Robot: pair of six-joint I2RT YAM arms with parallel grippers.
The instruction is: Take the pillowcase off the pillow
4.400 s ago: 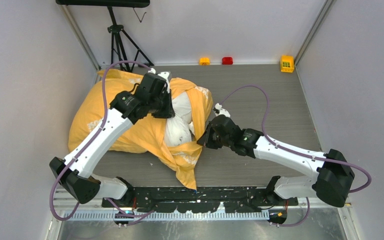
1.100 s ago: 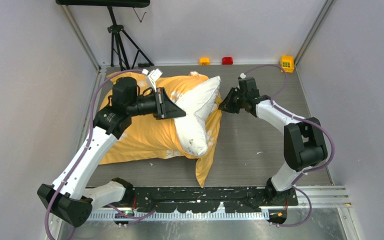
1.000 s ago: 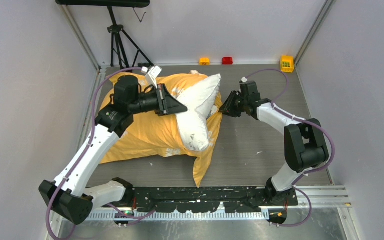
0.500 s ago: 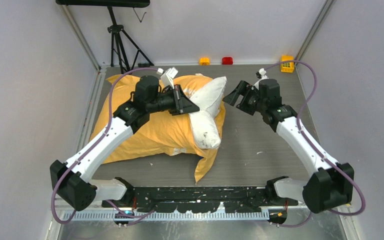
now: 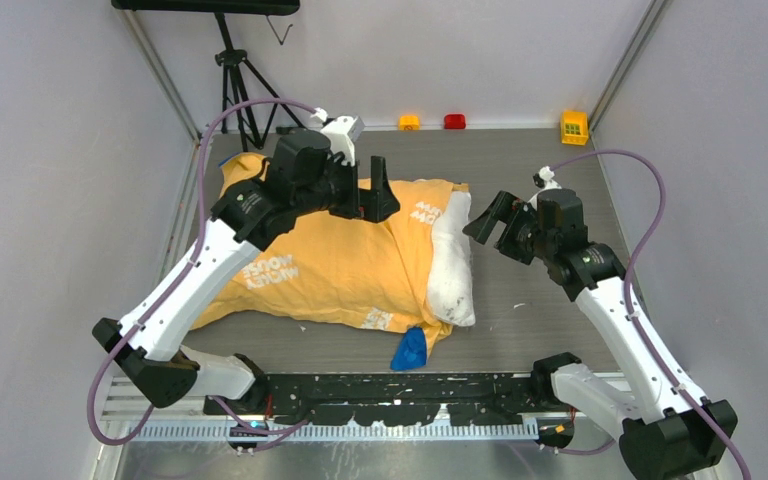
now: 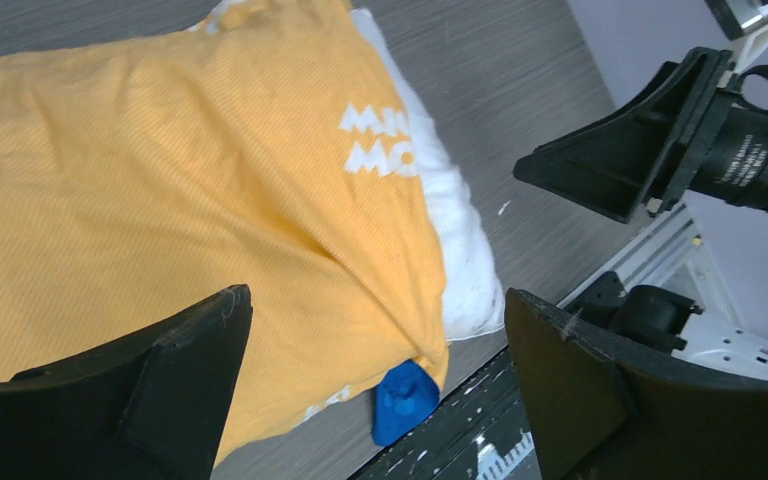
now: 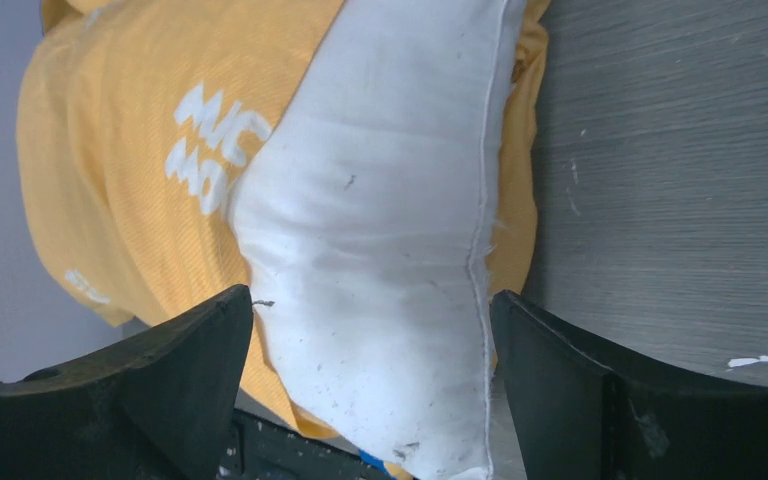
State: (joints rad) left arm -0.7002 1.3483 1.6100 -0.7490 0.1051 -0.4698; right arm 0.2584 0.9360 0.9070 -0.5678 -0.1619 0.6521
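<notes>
Right claw (image 5: pixel 495 228) spread, empty | bared end of pillow (image 5: pixel 452 262) just left of it, running near-far | left claw (image 5: pixel 380 193) spread above pillowcase (image 5: pixel 330 265)

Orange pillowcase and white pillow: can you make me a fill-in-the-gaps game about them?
The crinkly orange-yellow fabric pillowcase has printed letters coloured ____. The plump white pillow pokes out on the ____ arm's side. The left gripper and right gripper hold nothing; their jaws are ____. The little flap at the pillowcase's near edge is coloured ____.
Missing words: white; right; open; blue.
</notes>
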